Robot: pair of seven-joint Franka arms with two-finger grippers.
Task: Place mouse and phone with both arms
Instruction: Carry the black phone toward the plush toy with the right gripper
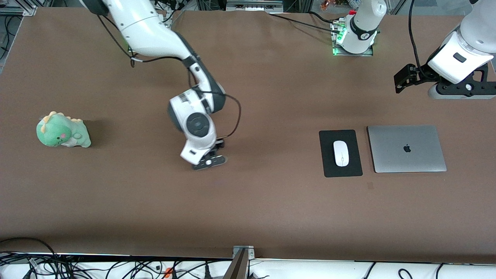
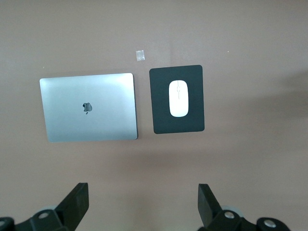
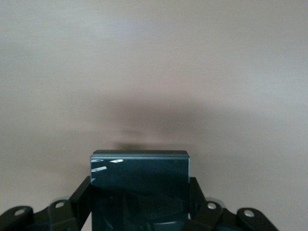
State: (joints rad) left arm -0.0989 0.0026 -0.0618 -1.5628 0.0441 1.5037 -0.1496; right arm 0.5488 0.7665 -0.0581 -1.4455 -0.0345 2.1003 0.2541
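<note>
Two white jointed arms, black fittings, cabled.
Right arm (image 1: 155,35): glossy white shells, black bands at the joints, a grey round cap on the wrist, a loose black cable looped alongside. Left arm (image 1: 461,54): white shell with a small black slot, a black bracket with screws. Left base (image 1: 358,31): white, black ring, green light.

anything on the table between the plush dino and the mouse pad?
Only the right claw, low over the bare table, shut on the phone. Nothing else lies between the plush dinosaur and the mouse pad, per the front view.
</note>
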